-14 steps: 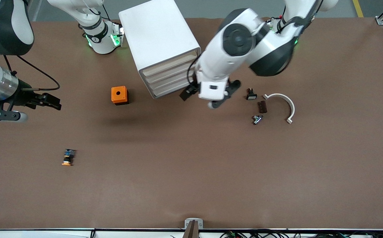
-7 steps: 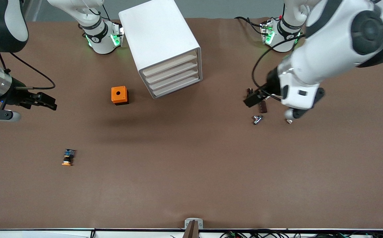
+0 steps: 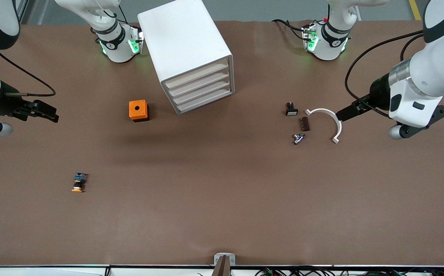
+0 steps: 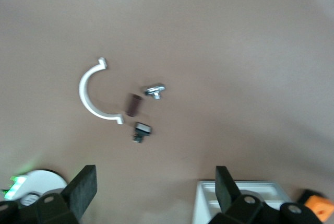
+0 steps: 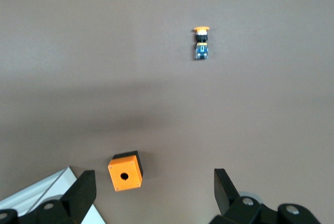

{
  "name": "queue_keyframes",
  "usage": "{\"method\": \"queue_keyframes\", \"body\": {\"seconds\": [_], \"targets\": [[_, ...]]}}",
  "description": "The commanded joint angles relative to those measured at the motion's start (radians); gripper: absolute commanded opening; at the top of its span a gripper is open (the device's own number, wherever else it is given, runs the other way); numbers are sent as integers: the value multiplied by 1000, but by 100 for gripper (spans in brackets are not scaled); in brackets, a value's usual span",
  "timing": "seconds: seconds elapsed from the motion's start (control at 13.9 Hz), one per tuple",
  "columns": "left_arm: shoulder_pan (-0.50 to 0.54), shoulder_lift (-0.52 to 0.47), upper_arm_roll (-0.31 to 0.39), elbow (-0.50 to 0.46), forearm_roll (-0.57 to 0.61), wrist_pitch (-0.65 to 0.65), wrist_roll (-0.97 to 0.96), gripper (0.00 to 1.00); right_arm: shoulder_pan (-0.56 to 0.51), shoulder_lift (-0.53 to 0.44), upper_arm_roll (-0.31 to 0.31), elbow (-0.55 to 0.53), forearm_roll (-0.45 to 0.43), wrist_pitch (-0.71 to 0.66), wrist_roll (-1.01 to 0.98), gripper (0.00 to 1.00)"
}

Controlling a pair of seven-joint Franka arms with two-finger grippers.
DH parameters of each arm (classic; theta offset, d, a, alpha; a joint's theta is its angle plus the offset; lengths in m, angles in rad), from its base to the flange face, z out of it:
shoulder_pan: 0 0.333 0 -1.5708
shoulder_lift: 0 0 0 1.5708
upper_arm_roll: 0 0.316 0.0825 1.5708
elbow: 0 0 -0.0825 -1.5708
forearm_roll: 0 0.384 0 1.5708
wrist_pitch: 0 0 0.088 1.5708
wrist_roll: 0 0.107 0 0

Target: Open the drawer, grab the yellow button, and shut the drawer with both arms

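The white cabinet (image 3: 185,46) stands between the two arm bases, and its highest drawer (image 3: 197,74) is shut like the three below it. The button (image 3: 78,183) lies on the bare table toward the right arm's end, nearer the front camera than the orange cube (image 3: 138,110); the right wrist view shows the button (image 5: 201,44) too. My left gripper (image 3: 343,113) hangs open and holds nothing, over the table beside the white curved bracket (image 3: 329,119). My right gripper (image 3: 51,112) is open with nothing in it, over the right arm's end of the table.
A black-and-white switch part (image 3: 291,109), a brown piece (image 3: 304,124) and a small metal part (image 3: 298,138) lie next to the curved bracket. The left wrist view shows a corner of the cabinet (image 4: 245,203). The orange cube (image 5: 125,171) shows in the right wrist view.
The left arm has swung away from the cabinet's drawer fronts toward its own end of the table. The right gripper has drifted a little toward its table end.
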Motion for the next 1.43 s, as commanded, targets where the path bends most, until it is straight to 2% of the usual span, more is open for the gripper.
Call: {"method": "queue_keyframes", "body": {"seconds": [0.0,0.07,0.22,0.65,0.72,1.0,1.08,1.36], "targets": [[60,-44,-4,-25,29,-36,160,100,1,-12,10,17,-7,-35,7,100],[71,-65,19,-28,30,-42,232,100,-1,-20,10,15,-6,-38,7,100],[57,-84,120,-29,30,-92,416,100,-7,-31,7,12,2,-65,9,100],[30,-169,250,-135,50,-87,587,100,-5,-86,5,-22,4,-61,9,100],[13,-194,269,-179,52,-70,606,100,-2,-95,7,-23,5,-62,9,100],[-4,-341,278,-414,52,97,609,100,2,-110,10,-23,7,-56,9,100],[-9,-364,280,-439,52,113,609,100,4,-112,11,-23,7,-56,9,100],[-19,-384,278,-440,56,119,609,100,-2,-129,10,-28,8,-61,9,100]]}}
